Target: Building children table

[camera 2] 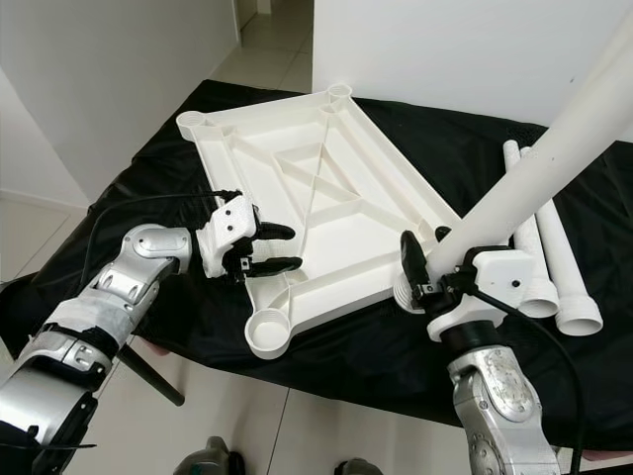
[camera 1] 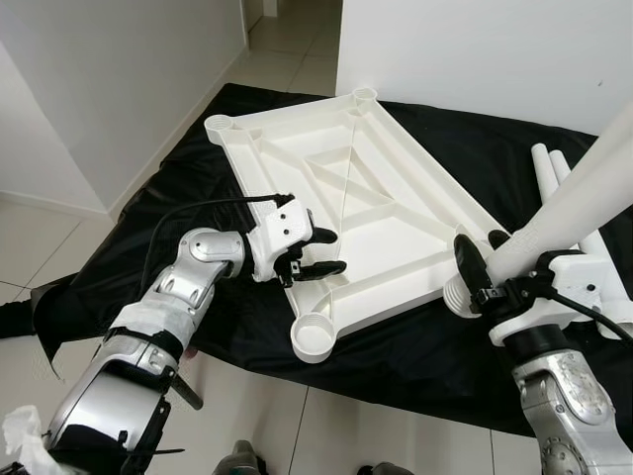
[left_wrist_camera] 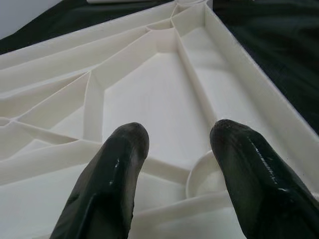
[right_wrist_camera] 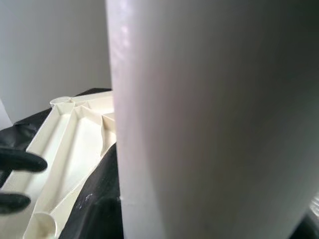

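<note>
The right gripper (camera 2: 420, 265) clamps a white leg tube (camera 2: 539, 173), slanting up and away from the upturned tabletop (camera 1: 346, 188); its threaded end probably sits just beside the near-right socket. The left gripper (camera 1: 321, 251) hovers open over the tabletop's near-left edge.

The tabletop (camera 1: 386, 188), lying upside down at the frame's centre, is plain creamy white, its ribs forming triangles and a diamond outline. It rests on a glossy black sheet (camera 1: 445, 346) with pale highlights on its creases. The table leg (camera 2: 554, 158) crossing the right of the frame is smooth white, as are the spare legs (camera 2: 554, 267) at right. The left gripper (camera 1: 318, 252) has black fingers (left_wrist_camera: 114, 179) on a white housing; the arm behind it is silver with a black cable. The right gripper (camera 2: 425, 267) is likewise black and white over a silver forearm. The floor (camera 1: 30, 237) is pale beige tile with thin grey grout lines; the walls (camera 1: 119, 69) are white.
</note>
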Robot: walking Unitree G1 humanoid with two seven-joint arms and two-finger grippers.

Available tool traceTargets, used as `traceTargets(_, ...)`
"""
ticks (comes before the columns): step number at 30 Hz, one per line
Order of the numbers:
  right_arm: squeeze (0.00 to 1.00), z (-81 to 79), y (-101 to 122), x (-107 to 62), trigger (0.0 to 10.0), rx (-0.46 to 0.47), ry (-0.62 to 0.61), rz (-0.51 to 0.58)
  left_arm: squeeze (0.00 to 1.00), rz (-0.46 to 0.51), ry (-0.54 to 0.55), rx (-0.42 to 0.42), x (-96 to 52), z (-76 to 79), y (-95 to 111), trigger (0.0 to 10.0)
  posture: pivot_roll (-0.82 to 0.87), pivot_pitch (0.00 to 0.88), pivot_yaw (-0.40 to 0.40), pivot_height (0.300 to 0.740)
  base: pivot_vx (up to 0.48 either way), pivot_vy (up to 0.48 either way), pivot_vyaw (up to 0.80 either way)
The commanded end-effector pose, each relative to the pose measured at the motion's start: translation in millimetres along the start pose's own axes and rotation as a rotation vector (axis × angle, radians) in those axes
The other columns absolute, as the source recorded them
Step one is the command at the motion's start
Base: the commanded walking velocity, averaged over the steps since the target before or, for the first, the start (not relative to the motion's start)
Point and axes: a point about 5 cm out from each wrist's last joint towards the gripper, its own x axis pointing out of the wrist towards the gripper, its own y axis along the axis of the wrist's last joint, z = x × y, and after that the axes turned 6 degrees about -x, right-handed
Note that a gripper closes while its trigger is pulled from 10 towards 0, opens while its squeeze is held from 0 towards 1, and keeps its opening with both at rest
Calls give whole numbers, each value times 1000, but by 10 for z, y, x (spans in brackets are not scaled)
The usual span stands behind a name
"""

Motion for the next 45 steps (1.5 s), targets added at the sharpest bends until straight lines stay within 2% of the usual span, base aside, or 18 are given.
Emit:
traceTargets(1, 0, 29, 44, -16, 10000, -16, -10, 13, 0, -44, -115, 24, -28, 32, -19, 10000, -16, 48, 24, 740, 0, 0, 0)
traceTargets(3, 0, 46, 51, -27, 10000, -21, -15, 13, 0, -64, -131, 44, -39, 29, -37, 10000, -18, 51, 27, 740, 0, 0, 0)
traceTargets(4, 0, 54, 59, -33, 10000, -26, -18, 15, 1000, -88, -137, 64, -44, 19, -62, 10000, -20, 53, 27, 740, 0, 0, 0)
traceTargets(9, 0, 50, 80, -40, 10000, -33, -19, 20, 1000, -132, -157, 100, -61, 6, -125, 10000, -25, 54, 30, 740, 0, 0, 0)
traceTargets(11, 0, 48, 83, -42, 10000, -35, -19, 21, 1000, -142, -174, 103, -70, 14, -145, 10000, -27, 55, 32, 740, 0, 0, 0)
traceTargets(12, 0, 47, 89, -43, 10000, -41, -17, 23, 1000, -181, -194, 91, -75, 31, -219, 10000, -30, 50, 42, 740, 0, 0, 0)
traceTargets(17, 0, 47, 97, -41, 10000, -44, -19, 28, 996, -210, -190, 83, -72, 25, -261, 10000, -31, 47, 46, 740, 0, 0, 0)
traceTargets(18, 0, 44, 99, -43, 10000, -43, -20, 29, 741, -220, -189, 81, -73, 12, -272, 10000, -33, 46, 47, 740, 0, 0, 0)
traceTargets(19, 0, 44, 99, -43, 10000, -43, -20, 29, 741, -220, -189, 81, -73, 12, -272, 10000, -33, 46, 47, 740, 0, 0, 0)
traceTargets(20, 0, 41, 101, -45, 10000, -43, -20, 30, 82, -239, -190, 94, -78, 0, -282, 10000, -34, 45, 49, 740, 0, 0, 0)
traceTargets(21, 0, 39, 102, -47, 10000, -43, -20, 30, 0, -252, -192, 102, -85, -10, -289, 10000, -34, 45, 49, 740, 0, 0, 0)
traceTargets(30, 0, 59, 117, -57, 10000, -60, -22, 33, 0, -286, -183, 146, -66, -72, -269, 10000, -48, 32, 65, 740, 0, 0, 0)
traceTargets(35, 0, 53, 121, -65, 10000, -64, -21, 34, 0, -275, -202, 130, -15, -61, -250, 10000, -53, 29, 71, 740, 0, 0, 0)
traceTargets(45, 0, 45, 131, -91, 10000, -71, -22, 31, 0, -284, -261, 161, 66, -28, -227, 10000, -73, 36, 92, 740, 0, 0, 0)
